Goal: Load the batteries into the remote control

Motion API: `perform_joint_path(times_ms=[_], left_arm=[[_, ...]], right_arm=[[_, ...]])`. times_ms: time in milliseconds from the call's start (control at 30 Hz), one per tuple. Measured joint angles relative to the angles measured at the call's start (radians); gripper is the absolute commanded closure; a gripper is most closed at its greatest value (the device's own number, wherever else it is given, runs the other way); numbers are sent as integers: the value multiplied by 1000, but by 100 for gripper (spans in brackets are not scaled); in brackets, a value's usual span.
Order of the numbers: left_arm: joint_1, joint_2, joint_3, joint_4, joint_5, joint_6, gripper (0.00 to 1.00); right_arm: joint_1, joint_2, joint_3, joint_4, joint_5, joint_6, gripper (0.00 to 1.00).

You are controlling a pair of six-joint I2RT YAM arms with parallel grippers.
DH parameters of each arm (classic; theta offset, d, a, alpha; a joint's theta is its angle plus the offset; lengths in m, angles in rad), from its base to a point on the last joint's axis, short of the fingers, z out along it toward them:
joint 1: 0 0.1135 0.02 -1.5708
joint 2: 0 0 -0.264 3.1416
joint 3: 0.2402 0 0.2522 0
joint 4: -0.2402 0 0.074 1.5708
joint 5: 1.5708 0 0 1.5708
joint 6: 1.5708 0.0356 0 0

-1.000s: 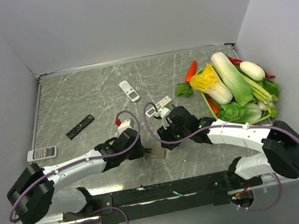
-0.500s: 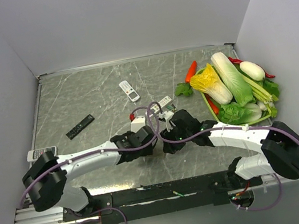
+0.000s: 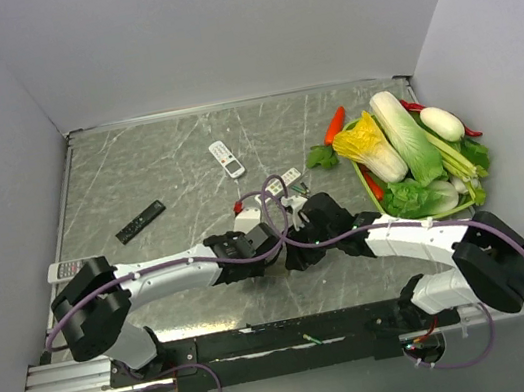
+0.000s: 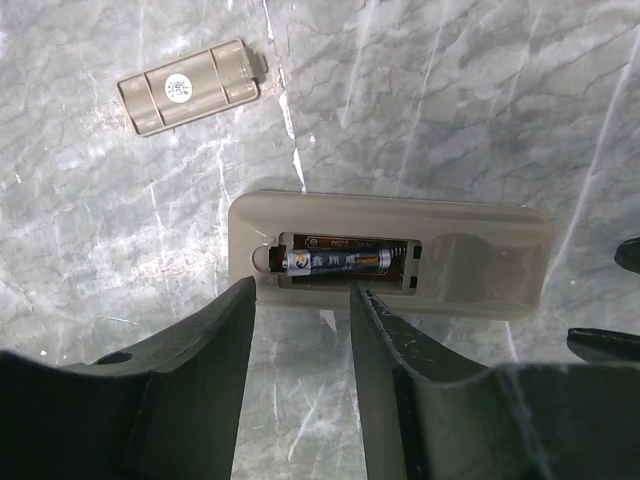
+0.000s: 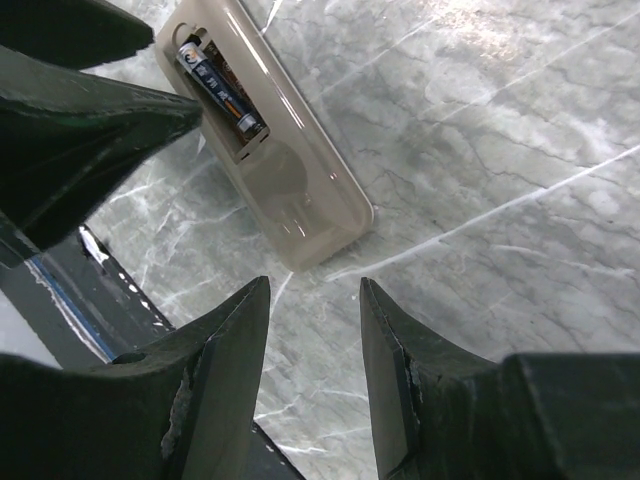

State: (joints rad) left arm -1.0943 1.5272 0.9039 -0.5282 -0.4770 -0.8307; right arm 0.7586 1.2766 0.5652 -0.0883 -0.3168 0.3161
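Observation:
The remote control [image 4: 390, 255] lies back up on the marble table, grey-beige, with its bay open. One dark blue battery [image 4: 335, 260] lies in the bay's near slot. The loose bay cover [image 4: 190, 87] lies beyond it to the left. My left gripper [image 4: 303, 300] is open and empty, hovering just before the bay. My right gripper [image 5: 315, 285] is open and empty near the remote's other end [image 5: 300, 190], and the battery [image 5: 220, 90] shows there too. In the top view both grippers [image 3: 257, 256] [image 3: 292, 249] meet over the remote and hide it. Other batteries show by the white remote behind the grippers.
A small white remote [image 3: 226, 159], a black remote [image 3: 140, 222], a white remote at the left edge [image 3: 65, 270] and another white remote [image 3: 286, 183] lie on the table. A green tray of vegetables [image 3: 372, 199] stands at the right.
My left arm has swung right and forward, bringing its gripper beside the right gripper over the remote. The right arm has barely moved.

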Motion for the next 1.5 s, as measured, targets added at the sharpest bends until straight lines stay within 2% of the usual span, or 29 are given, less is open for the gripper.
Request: perform_joint_path(times_ms=[833,1200,1400,1500], left_arm=[[-5,88,50,8,-26,33,62],[-5,88,50,8,-26,34,62],[-5,97,57,7,-21,56,68],[-6,106,69,-2,-17,76,74]], right_arm=[[-6,86,-1,44,-68,20,53],[-6,109,-1,45,-72,20,55],[-6,123,-1,45,-85,20,57],[-6,132,1,45,-94,19,62]])
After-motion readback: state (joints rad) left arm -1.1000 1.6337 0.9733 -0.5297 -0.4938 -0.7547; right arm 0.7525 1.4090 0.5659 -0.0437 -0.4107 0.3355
